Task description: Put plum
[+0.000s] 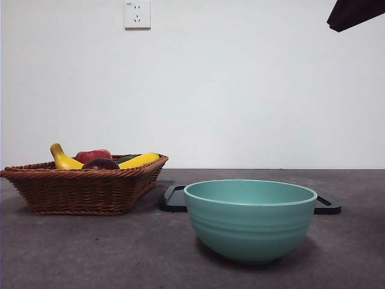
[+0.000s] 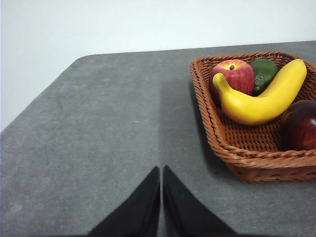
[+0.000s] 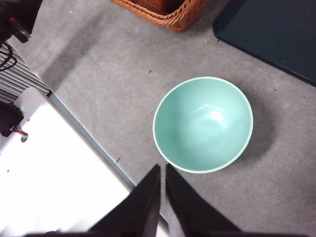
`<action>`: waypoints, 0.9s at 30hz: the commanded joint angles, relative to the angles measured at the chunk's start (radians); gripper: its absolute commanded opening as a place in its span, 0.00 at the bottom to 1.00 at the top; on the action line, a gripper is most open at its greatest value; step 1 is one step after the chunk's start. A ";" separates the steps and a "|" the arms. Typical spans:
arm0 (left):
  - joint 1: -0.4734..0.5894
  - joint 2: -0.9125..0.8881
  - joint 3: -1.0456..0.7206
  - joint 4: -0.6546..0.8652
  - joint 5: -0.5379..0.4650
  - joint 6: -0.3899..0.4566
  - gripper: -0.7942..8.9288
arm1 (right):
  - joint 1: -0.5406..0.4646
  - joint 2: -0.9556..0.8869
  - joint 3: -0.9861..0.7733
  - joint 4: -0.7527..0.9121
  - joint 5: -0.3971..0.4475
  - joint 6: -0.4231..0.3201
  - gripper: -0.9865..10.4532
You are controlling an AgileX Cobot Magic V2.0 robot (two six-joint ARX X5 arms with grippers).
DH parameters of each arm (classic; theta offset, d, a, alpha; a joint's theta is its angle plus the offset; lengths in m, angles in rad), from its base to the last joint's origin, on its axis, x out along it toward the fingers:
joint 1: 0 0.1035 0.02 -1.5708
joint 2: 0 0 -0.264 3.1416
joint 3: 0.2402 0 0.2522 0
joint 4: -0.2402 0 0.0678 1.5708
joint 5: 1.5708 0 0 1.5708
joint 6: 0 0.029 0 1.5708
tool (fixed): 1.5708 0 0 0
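Note:
The plum [image 2: 299,125] is dark maroon and glossy, lying in the near corner of a wicker basket [image 2: 224,145]; in the front view the plum [image 1: 101,164] peeks over the basket rim [image 1: 84,186]. My left gripper [image 2: 161,170] is shut, hanging over bare table well short of the basket. High above a mint-green bowl [image 3: 203,123], my right gripper [image 3: 163,168] is shut and holds nothing. The bowl [image 1: 249,218] is empty and stands near the front of the table.
A red apple [image 2: 233,77], a yellow banana [image 2: 261,98] and a green fruit [image 2: 264,73] share the basket. A black tray [image 1: 175,198] lies behind the bowl. A dark arm tip [image 1: 355,13] shows at the top right corner. The table edge [image 3: 94,143] runs close to the bowl.

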 commanded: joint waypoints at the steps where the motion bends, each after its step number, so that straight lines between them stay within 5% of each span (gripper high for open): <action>1: 0.001 -0.002 -0.021 -0.006 0.001 -0.011 0.09 | 0.007 0.007 0.018 0.010 0.000 -0.014 0.09; 27: 0.001 -0.002 -0.021 -0.006 0.000 -0.011 0.09 | 0.007 0.006 0.018 0.040 0.000 -0.014 0.09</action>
